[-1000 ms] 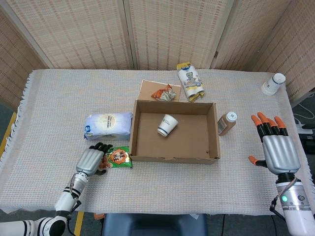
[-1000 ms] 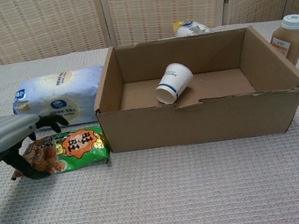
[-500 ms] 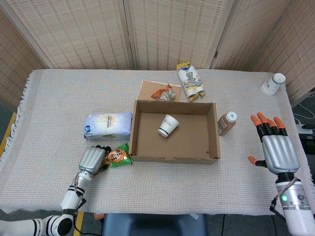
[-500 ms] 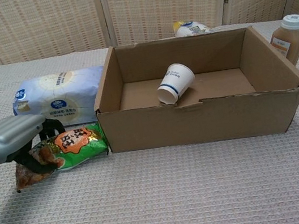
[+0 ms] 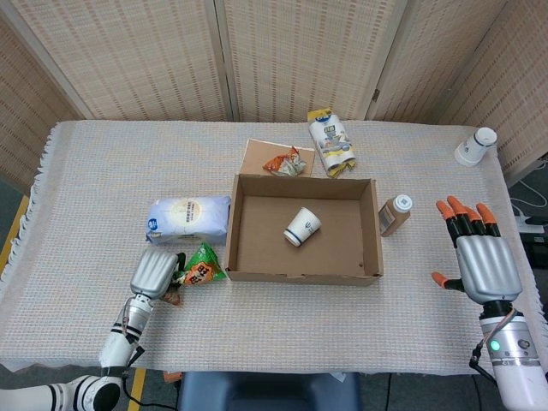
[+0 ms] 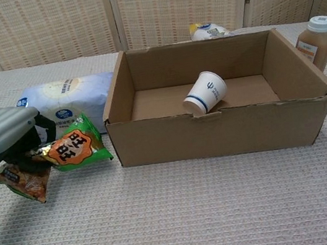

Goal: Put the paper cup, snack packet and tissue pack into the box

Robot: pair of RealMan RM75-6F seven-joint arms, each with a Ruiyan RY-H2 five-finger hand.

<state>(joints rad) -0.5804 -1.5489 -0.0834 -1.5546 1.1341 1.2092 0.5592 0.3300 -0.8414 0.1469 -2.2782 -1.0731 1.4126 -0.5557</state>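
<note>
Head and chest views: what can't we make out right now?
- Left hand fingertips: hidden behind the snack packet in the chest view; its own back covers them in the head view.
- Right hand: outside the chest frame.
- Tissue pack print: too small to read.

The snack packet is green with an orange label and a brown end. The paper cup is white with a dark blue band, the box plain brown cardboard, the tissue pack pale blue and white. The right hand is silver-grey, its fingers black with orange tips. The counter cloth is off-white waffle weave.
</note>
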